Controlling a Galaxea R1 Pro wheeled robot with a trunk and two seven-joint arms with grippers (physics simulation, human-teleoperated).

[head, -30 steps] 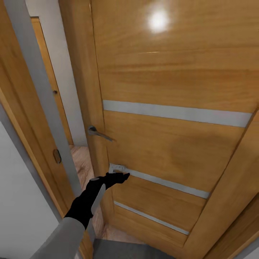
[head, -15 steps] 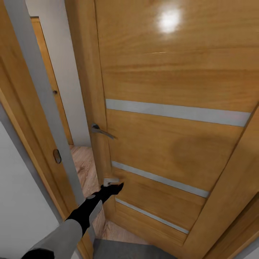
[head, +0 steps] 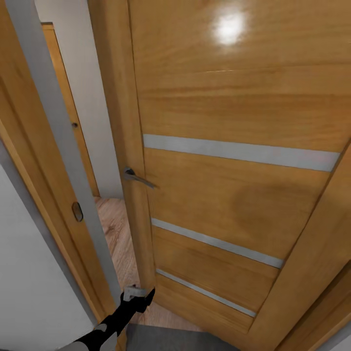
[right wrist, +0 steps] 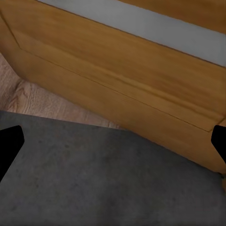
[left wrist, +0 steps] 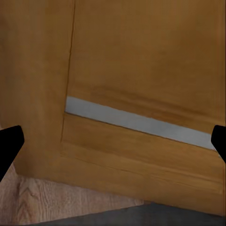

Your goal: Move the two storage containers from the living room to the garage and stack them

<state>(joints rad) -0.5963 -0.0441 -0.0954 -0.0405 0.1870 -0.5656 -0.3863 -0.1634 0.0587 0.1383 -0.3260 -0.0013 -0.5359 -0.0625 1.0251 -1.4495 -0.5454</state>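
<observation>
Right now the robot faces a wooden door [head: 229,146], honey-coloured and glossy, with three grey strips [head: 241,152] running across it and a bright light glare near the top. A metal lever handle [head: 136,178] sticks out near the door's left edge. The door stands ajar: to its left a gap opens between it and the frame [head: 53,146], and through that gap a light wood plank floor [head: 117,234] and a pale wall [head: 92,97] show beyond.

Low in the head view, the left gripper [head: 139,296] reaches up from the bottom edge on its black arm, right at the door's lower left corner, close to the door edge; whether it touches the wood cannot be told. From the left wrist camera its two black fingertips [left wrist: 9,146] sit far apart at either side, so that claw is spread wide with nothing between them, looking at the door's lowest grey strip and a bit of plank floor under it.

The right gripper [right wrist: 113,148] likewise shows its dark fingertips [right wrist: 9,143] wide apart and empty. It looks down at dark grey concrete floor [right wrist: 103,179] meeting the bottom of the door, with a wedge of light planks past the threshold.

The containers are in none of these views.
</observation>
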